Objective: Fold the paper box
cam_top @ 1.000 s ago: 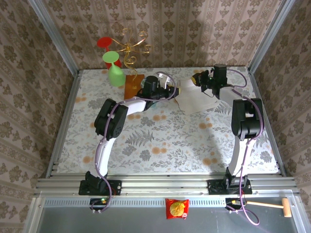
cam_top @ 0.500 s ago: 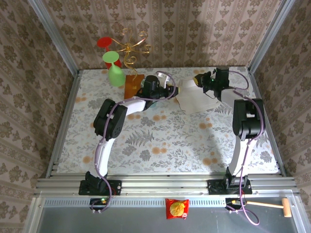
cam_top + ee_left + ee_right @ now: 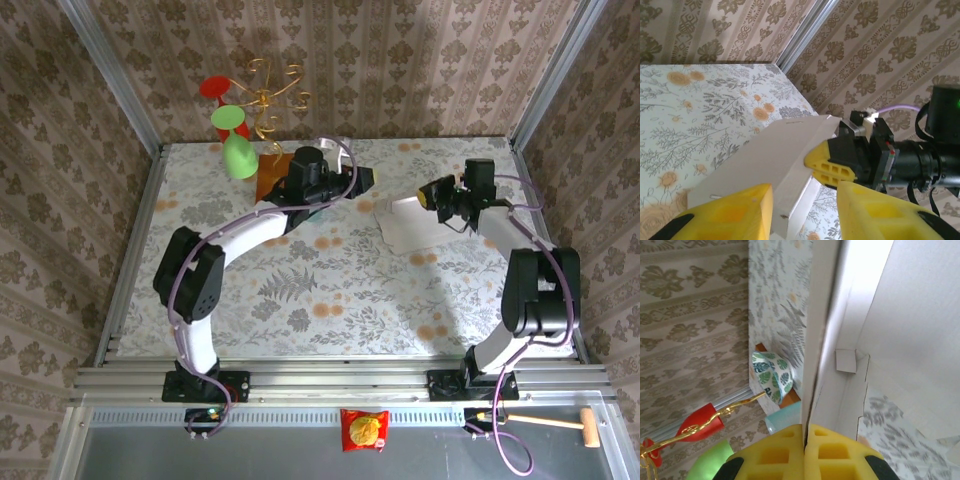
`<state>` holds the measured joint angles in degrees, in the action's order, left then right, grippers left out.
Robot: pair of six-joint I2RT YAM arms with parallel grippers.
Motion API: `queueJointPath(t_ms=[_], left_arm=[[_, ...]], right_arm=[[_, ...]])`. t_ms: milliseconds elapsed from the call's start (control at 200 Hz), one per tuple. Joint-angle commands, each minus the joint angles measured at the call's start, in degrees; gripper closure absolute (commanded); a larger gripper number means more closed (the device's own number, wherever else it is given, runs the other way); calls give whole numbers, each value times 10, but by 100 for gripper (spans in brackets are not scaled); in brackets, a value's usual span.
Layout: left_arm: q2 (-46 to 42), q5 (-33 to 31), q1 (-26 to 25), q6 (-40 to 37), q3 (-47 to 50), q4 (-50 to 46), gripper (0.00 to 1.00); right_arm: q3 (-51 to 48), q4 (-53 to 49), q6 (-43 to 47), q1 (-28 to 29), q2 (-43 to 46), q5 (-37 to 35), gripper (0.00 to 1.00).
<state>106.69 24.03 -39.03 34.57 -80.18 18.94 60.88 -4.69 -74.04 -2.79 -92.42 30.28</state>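
- Standing apart, the blocky yellow fingers of the left gripper point(image 3: 805, 212) held nothing; the paper box point(image 3: 760, 162) lay just beyond them.
- Box: thin, pale cardboard, creased flaps, right of centre on the floral table point(image 3: 300, 290).
- The right gripper point(image 3: 804, 452) clamped one flap's edge.

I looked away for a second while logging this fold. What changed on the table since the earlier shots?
The right gripper, shut on the paper box, has carried it rightward and toward the near edge. The left gripper, jaws open, now stands apart from the box, its elbow swung left. The green glass and brown board stayed put.
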Motion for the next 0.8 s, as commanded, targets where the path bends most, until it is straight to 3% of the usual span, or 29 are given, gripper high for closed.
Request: queueJointPath(t_ms=[0, 220, 335, 585, 795], left_arm=[[-28, -20, 1, 38, 9, -92, 62], [-81, -33, -8, 50, 27, -172, 62], [-99, -37, -4, 47, 42, -205, 63], [-112, -52, -2, 69, 64, -218, 64], [-89, -54, 3, 106, 55, -192, 64]], right_arm=[[12, -101, -14, 30, 34, -30, 100], [35, -217, -62, 89, 75, -110, 100], [34, -154, -75, 97, 42, -116, 100], [33, 116, -67, 104, -54, -86, 100], [17, 184, -38, 93, -81, -47, 100]])
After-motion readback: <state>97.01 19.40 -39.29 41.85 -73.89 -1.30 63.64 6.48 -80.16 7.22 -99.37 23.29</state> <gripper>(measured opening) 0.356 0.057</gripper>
